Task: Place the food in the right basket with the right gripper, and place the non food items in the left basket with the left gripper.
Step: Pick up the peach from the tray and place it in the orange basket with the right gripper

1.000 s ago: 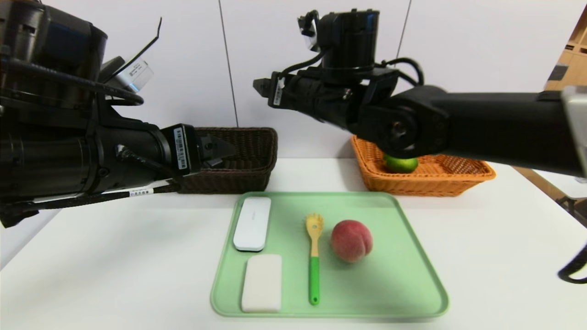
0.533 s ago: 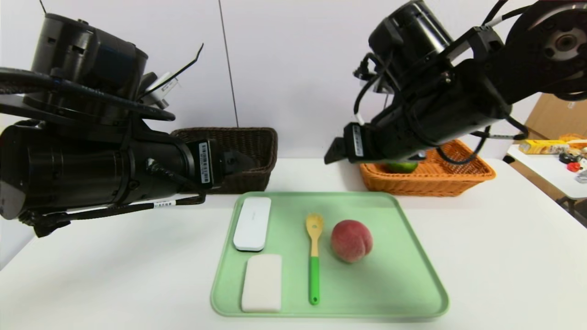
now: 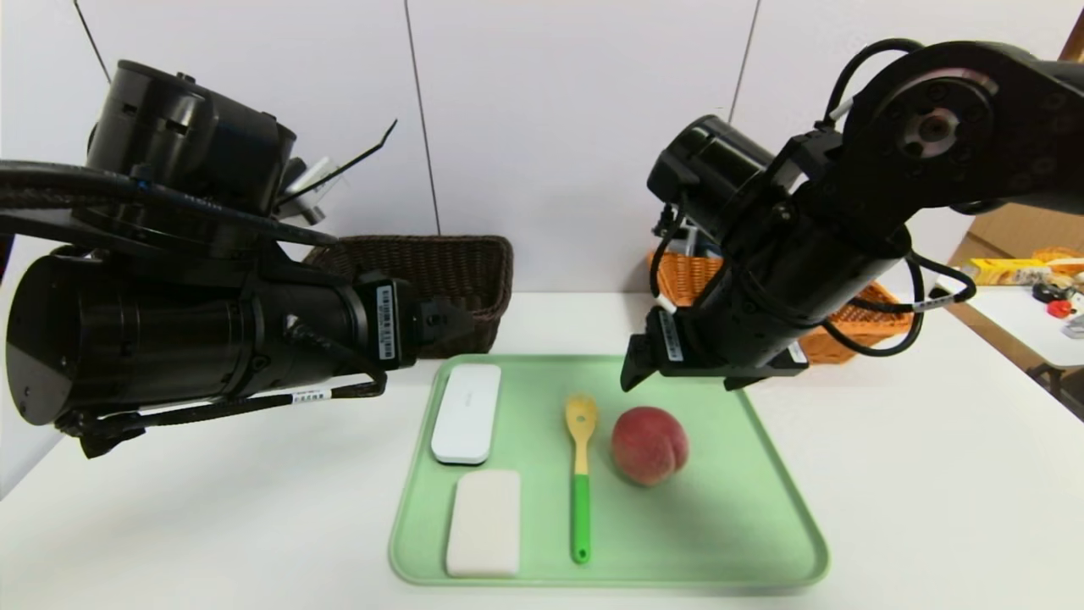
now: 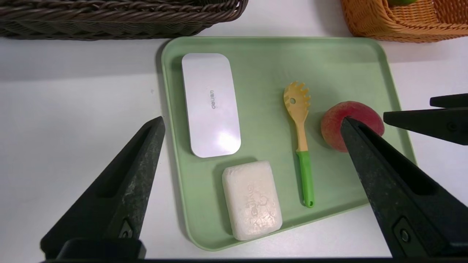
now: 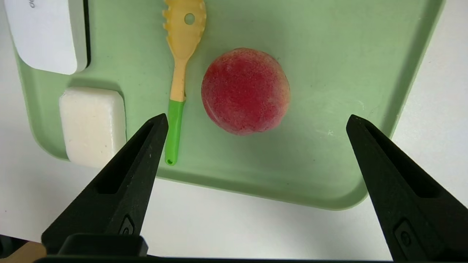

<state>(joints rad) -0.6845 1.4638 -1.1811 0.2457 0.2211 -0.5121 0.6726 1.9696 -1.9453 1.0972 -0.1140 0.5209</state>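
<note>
A pink-red peach (image 3: pixel 649 445) (image 5: pixel 245 91) lies on the green tray (image 3: pixel 745 525) beside the yellow spoon with a green handle (image 3: pixel 580 474). The flat white case (image 3: pixel 467 413) and the white soap block (image 3: pixel 483 523) lie on the tray's left part. My right gripper (image 3: pixel 633 373) (image 5: pixel 256 117) is open and empty, hovering above the tray just behind the peach. My left gripper (image 3: pixel 449 315) (image 4: pixel 252 119) is open and empty, high in front of the dark brown basket (image 3: pixel 461 263). The orange basket (image 3: pixel 855 326) is mostly hidden behind my right arm. A sliver of the green fruit (image 4: pixel 402 2) shows in it. The pump bottle is out of view.
The tray sits mid-table on a white tabletop (image 3: pixel 931 474). Both baskets stand at the back against a white wall. A second table with small items (image 3: pixel 1033 288) is at the far right.
My right arm has swung down and forward from above the orange basket to over the tray behind the peach. My left gripper has shifted slightly right. The tray's items have not moved.
</note>
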